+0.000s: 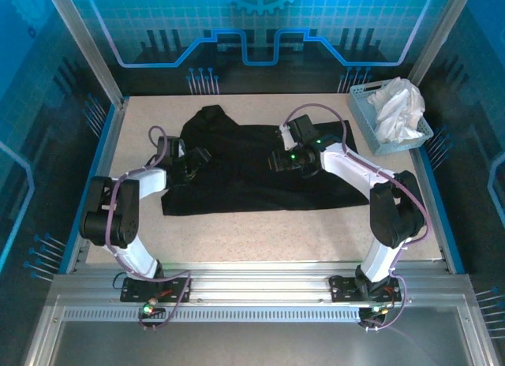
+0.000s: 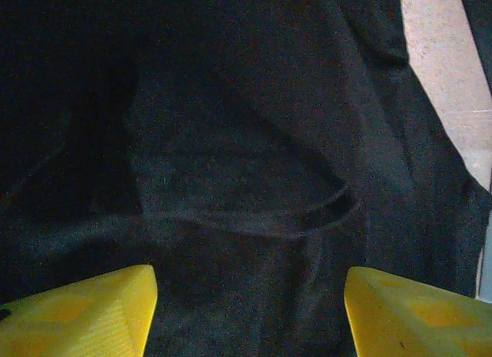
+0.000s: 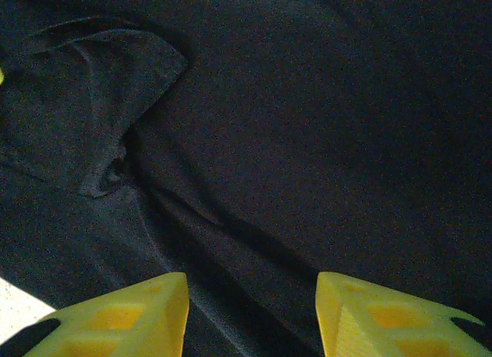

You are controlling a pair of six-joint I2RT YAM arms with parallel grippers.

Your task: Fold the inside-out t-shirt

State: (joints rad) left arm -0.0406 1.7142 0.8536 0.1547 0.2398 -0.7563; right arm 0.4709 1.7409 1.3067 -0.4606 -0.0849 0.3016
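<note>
From above, the inside-out t-shirt is seen spread across the middle of the table, with bare tabletop along the near edge and a basket of white cloth at the far right corner. Its print and label cannot be made out. In the wrist views, the left gripper is shown wide apart over a hemmed opening. The right gripper is parted more narrowly beside a folded flap, and nothing is clamped.
</note>
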